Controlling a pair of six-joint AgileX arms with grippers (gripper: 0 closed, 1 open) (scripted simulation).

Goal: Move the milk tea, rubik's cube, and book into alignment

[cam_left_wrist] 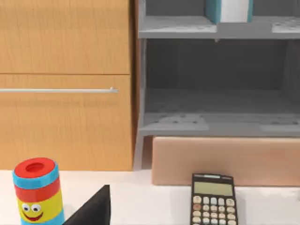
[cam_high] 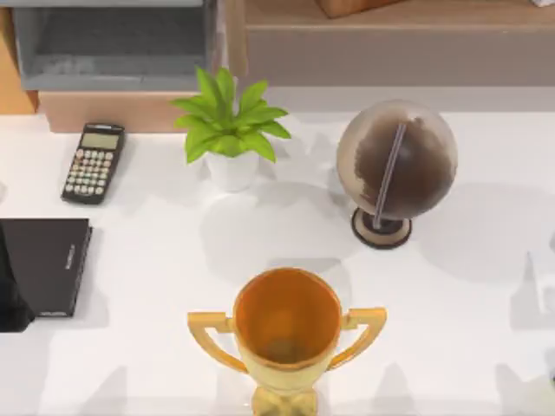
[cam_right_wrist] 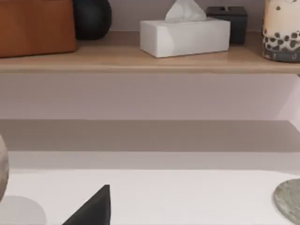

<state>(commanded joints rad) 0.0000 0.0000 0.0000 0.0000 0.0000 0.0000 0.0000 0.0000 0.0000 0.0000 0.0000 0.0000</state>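
Visibly 1 book [cam_left_wrist: 228,9], 1 milk tea [cam_right_wrist: 281,30]

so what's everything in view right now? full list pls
book: 1, teal with white pages, upper grey shelf
milk tea: 1, cup with dark pearls, wooden shelf
tissue box: 1, white, wooden shelf
black box: 1, black, behind the tissue box
calculator: 1, black, table rear left
plant: 1, green in a white pot, table rear centre
globe: 1, brown-grey, right of the plant
trophy: 1, gold, table front centre
notebook: 1, black, table left edge
toy can: 1, red, blue and yellow with a face, before the wooden cabinet
left gripper: 1, dark, near the toy can
right gripper: 1, dark, facing the wooden shelf
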